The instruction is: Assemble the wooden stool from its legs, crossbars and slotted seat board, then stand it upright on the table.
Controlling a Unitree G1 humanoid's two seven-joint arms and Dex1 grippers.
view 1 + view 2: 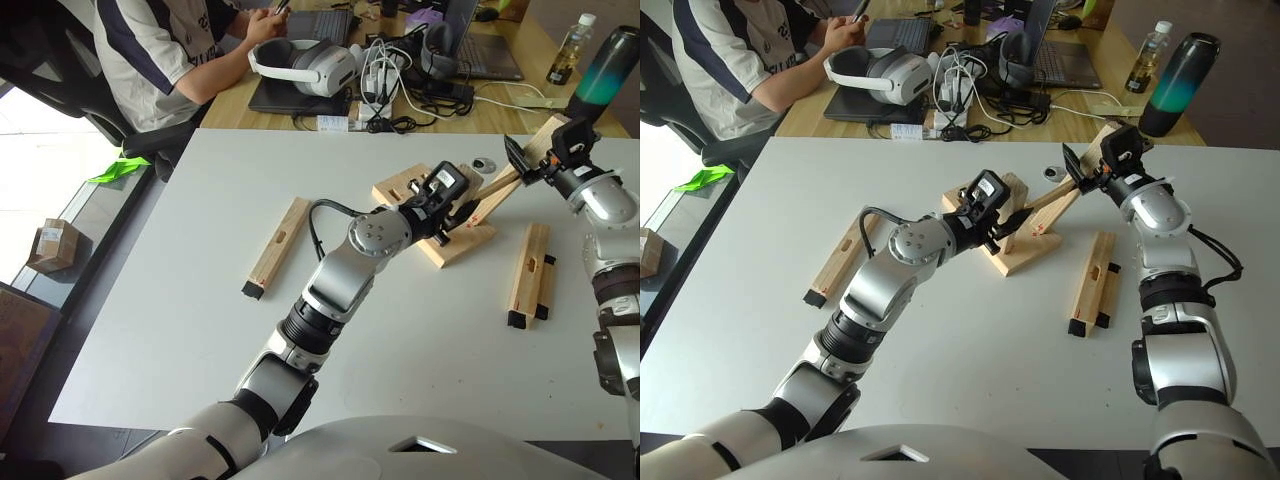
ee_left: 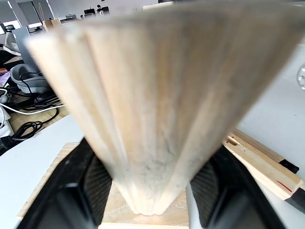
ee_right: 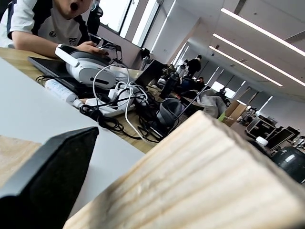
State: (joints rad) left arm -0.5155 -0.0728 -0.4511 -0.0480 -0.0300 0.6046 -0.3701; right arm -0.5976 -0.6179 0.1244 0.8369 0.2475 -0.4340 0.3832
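Left jaws: The left gripper (image 1: 455,212) is closed on a wooden piece (image 2: 147,119). One black finger (image 2: 90,186) is pressed on each flank.
Axis of the held piece: The long axis stands upright, across the line of the fingers. The lower end is set down on the seat board (image 1: 462,250).
Seat board position: It lies flat on the table (image 1: 200,330), directly under and just ahead of the left jaws.
Right jaws: The right gripper (image 1: 528,168) is open around a slanted leg (image 1: 495,192), at its upper part.
Axis of the slanted leg: The long axis runs from a high end behind the right jaws down toward the left jaws. The low end points at the seat board and is just beside the left gripper. Whether it touches the board cannot be told.
Governing relation: The low end of the slanted leg lies away from the right jaws, on the left-jaw side. The coming move is judged to depend on lining that end up with the board or with the held piece.
Nearer arm: The left jaws are nearer the joint. The right jaws are held well up the leg, so steering at its low end is judged to be coarse.
Loose leg (image 1: 278,246): It lies flat, well apart from the left jaws, on the side away from the right jaws.
Paired legs (image 1: 530,272): They lie flat, side by side, below the right jaws and nearer the robot.
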